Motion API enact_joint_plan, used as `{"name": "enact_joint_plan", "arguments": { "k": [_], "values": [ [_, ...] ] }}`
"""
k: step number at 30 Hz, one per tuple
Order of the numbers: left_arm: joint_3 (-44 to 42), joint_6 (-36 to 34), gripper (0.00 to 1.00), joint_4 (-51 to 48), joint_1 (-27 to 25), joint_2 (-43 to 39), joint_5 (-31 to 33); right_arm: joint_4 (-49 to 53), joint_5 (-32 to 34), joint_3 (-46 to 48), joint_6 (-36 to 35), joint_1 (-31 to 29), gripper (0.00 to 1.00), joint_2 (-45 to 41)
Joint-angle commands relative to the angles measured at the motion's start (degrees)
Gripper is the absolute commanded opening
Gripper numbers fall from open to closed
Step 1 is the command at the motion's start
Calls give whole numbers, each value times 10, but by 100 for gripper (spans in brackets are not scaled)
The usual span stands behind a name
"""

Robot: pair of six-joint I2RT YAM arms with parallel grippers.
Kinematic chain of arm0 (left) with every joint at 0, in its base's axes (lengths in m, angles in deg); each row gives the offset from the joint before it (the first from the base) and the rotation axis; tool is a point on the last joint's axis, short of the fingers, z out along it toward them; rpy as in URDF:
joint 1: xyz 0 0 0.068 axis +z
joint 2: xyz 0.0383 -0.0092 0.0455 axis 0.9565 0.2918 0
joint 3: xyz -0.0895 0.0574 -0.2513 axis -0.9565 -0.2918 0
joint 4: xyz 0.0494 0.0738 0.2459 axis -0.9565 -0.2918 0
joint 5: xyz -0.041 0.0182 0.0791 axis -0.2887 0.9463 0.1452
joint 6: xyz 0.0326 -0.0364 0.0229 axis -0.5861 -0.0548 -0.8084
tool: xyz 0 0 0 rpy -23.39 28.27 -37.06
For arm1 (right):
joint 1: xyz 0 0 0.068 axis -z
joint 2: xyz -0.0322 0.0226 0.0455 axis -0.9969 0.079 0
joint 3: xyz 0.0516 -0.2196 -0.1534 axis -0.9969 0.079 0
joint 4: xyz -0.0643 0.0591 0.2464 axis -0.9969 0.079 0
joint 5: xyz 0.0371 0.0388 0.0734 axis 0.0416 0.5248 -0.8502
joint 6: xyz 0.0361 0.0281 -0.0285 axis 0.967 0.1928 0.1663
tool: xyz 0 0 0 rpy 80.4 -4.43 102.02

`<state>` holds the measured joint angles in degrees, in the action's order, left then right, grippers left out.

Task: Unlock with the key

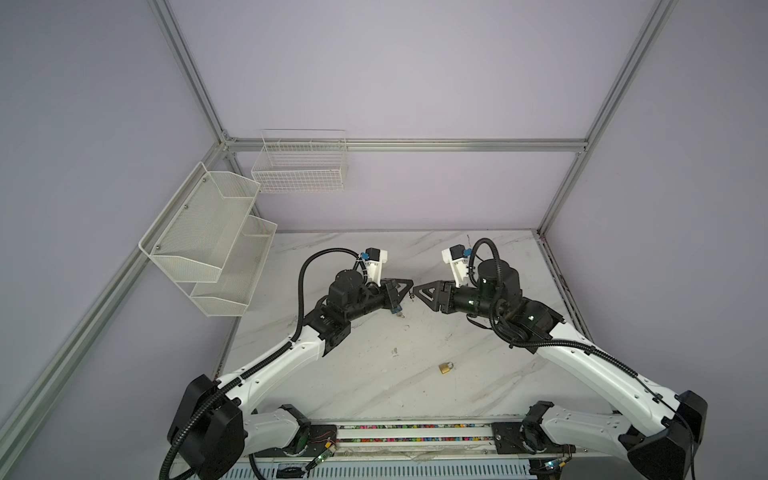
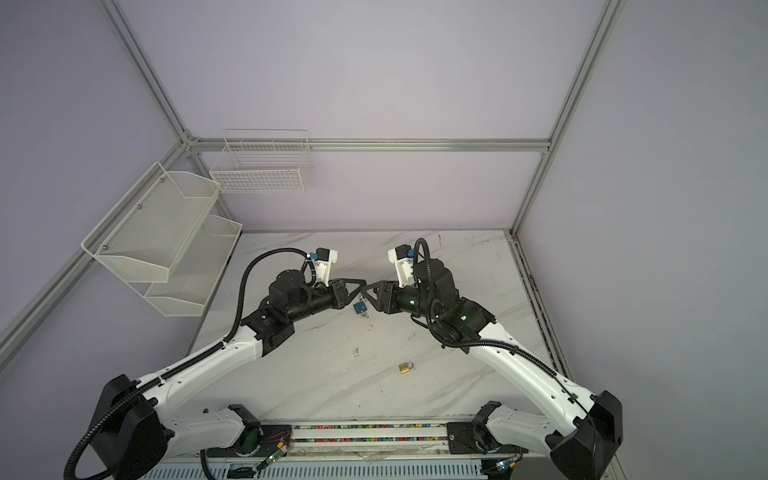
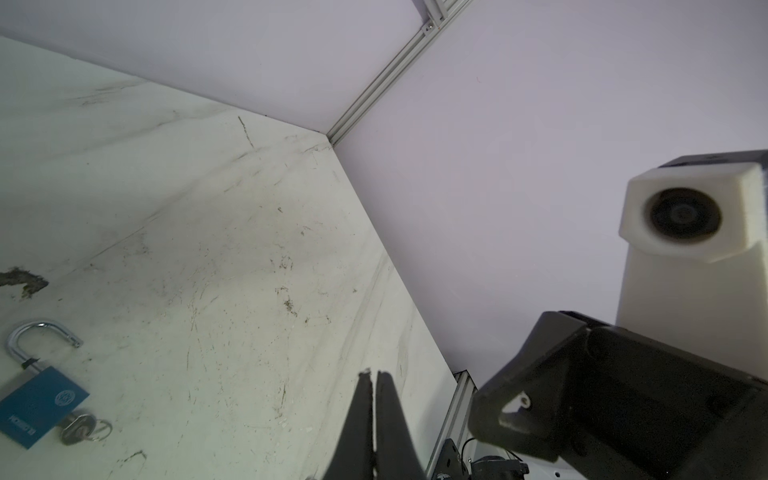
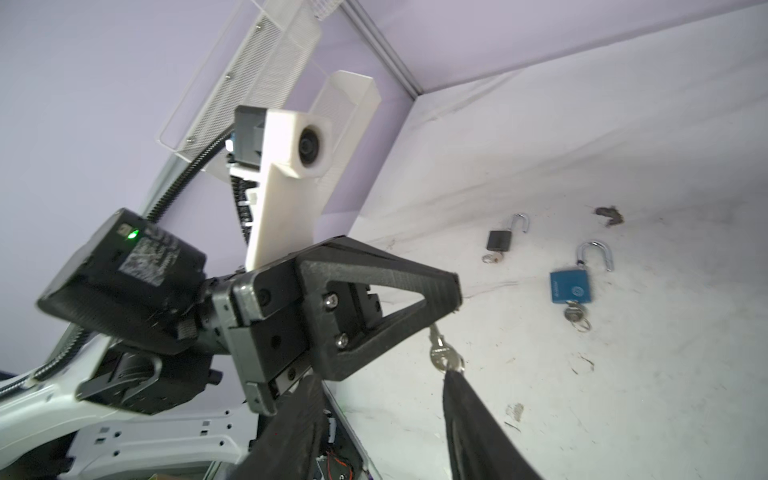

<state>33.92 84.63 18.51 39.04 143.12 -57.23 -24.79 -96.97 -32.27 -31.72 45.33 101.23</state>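
The left tool point(image 4: 452, 293), shut, pinches a small silver key point(image 4: 439, 351); the right tool point(image 1: 417, 290) stands parted. That thin hold may slip.

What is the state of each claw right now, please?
Left claw: closed, seemingly pinching the key by its blade.
Right claw: open, gripping nothing.
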Motion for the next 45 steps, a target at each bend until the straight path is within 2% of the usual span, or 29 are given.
{"name": "enact_joint_plan", "arguments": {
  "k": [1,9,19,27,37,45],
  "values": [
    [64,-21,0,17,9,-18,-46,-77,-114,26,-16,20,50,-1],
    [70,-25,0,50,15,-22,-66,-146,-196,52,5,71,50,6],
    [81,-26,0,59,15,-21,-73,-190,-223,69,21,82,47,37],
    [84,-19,0,75,15,-17,-79,-236,-238,85,55,82,37,54],
    [83,-17,0,83,14,-10,-80,-248,-237,86,58,82,27,57],
    [84,-22,0,78,15,-9,-74,-247,-235,88,61,84,15,63]
  ]
}}
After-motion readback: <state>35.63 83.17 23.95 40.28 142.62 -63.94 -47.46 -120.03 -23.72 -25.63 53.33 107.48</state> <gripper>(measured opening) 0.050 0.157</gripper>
